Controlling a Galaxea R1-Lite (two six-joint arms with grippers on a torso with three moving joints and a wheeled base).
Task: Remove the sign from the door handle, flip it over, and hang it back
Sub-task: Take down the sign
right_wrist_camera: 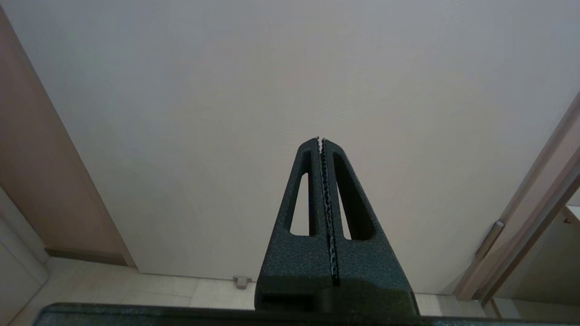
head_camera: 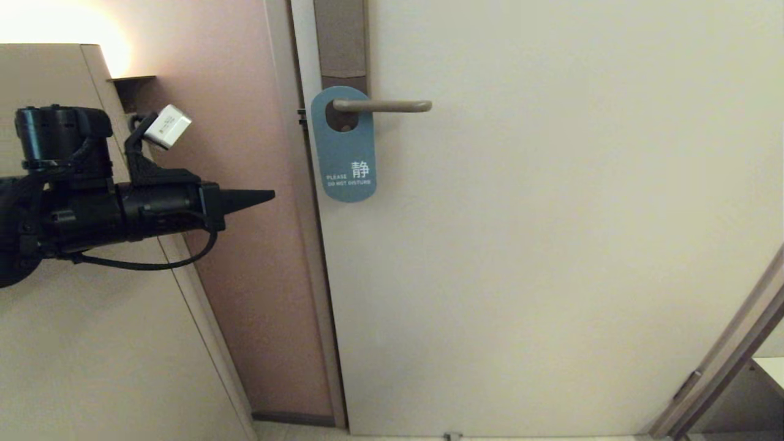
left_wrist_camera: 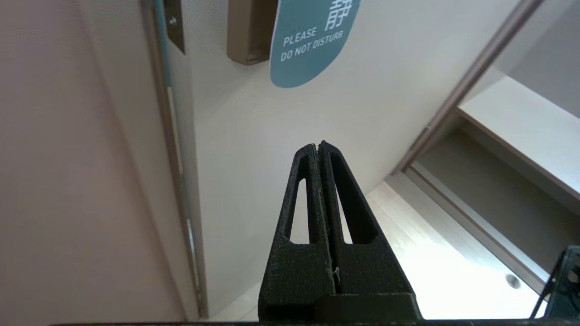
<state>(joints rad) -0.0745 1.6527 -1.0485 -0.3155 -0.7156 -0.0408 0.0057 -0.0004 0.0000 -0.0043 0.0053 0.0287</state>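
The left pincer (head_camera: pixel 269 195), a matte black wedge, pointed right with fingers pressed together, empty, well left of the sign (head_camera: pixel 343 147). That flat blue oblong hung by its round hole on the slim handle (head_camera: pixel 392 106). The right pincer (right_wrist_camera: pixel 320 139) was closed, empty.

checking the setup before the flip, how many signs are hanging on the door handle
1. A single blue "please do not disturb" sign hangs by its round hole on the door handle, close to the handle plate, with its blue face outward. Nothing suggests a second one behind it, though that can't be ruled out.
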